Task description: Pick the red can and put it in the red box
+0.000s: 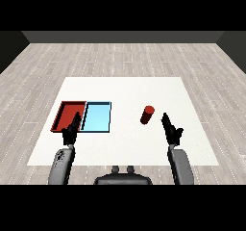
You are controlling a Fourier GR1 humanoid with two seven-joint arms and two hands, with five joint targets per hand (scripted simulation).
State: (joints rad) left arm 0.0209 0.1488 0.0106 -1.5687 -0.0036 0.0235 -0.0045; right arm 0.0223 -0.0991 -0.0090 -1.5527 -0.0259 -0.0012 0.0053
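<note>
- On the white table, toward its right half, the red can is found; it is seen tilted, its top leaning to the right, and it is touched by neither hand.
- Red tray: laid at the left of the table, its long side set against the light blue tray; nothing is seen lying in it.
- Light blue tray: placed just to the right of the red tray, the two touching side by side; well apart from the can.
- Right hand: raised at the end of its grey forearm, near the can and to its lower right, not in contact with it. Fingers are held straight and pointed up and away, the thumb spread to the side; nothing is held.
- Left hand: positioned over the near edge of the trays, about where the two meet. Fingers are extended and relaxed, and nothing is grasped.
- Wooden floor: seen around the table on all sides.
</note>
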